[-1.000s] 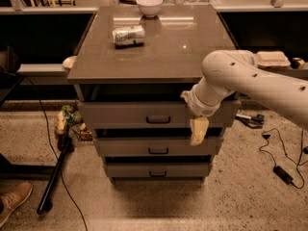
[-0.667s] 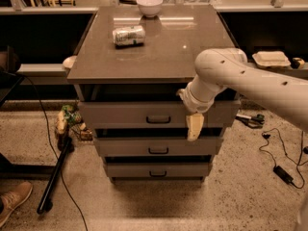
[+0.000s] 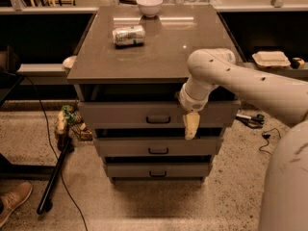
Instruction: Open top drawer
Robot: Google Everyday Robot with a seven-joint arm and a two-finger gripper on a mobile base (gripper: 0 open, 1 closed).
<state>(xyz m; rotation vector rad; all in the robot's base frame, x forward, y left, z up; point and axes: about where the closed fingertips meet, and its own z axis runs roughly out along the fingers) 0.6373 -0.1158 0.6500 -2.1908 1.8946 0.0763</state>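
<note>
The top drawer [image 3: 125, 113] is the widest of three grey drawers under a brown table top, with a small dark pull handle [image 3: 158, 120] at its centre. Its front stands a little proud of the frame, with a dark gap above it. My gripper [image 3: 190, 127] hangs down on the white arm in front of the drawer's front, just right of the handle and slightly below it. The middle drawer [image 3: 158, 147] and the smallest bottom drawer [image 3: 157, 170] sit below.
On the table top [image 3: 159, 47] lie a crushed can [image 3: 128, 34] and a white bowl [image 3: 149, 5] at the back. A dark pole [image 3: 55, 174] and cables lie on the floor at left, a shoe [image 3: 12, 201] at lower left. Scissors [image 3: 250, 119] lie at right.
My arm and gripper have moved left along the top drawer's front, closer to the handle. The drawers look unchanged.
</note>
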